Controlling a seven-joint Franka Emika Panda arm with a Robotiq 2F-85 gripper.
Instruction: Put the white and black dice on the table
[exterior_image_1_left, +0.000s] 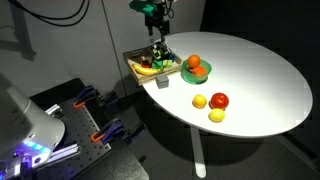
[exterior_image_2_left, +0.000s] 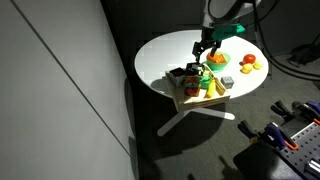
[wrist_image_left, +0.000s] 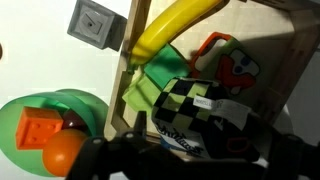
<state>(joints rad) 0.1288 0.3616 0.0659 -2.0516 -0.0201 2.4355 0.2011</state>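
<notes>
One small black-and-white checkered cube (wrist_image_left: 190, 105) with bits of green sits in the small wooden tray (wrist_image_left: 127, 70), not on the round white table (exterior_image_1_left: 250, 70) yet. Wrist view puts it right ahead of the dark gripper (exterior_image_1_left: 160, 50), roughly centred between the jaws, just below a yellow banana (wrist_image_left: 175, 25). The jaws aren't clamped on it, just hovering open above it.

Banana (wrist_image_left: 175, 25) crowds the tray (wrist_image_left: 124, 75); table (exterior_image_1_left: 260, 80) beyond lies open.
</notes>
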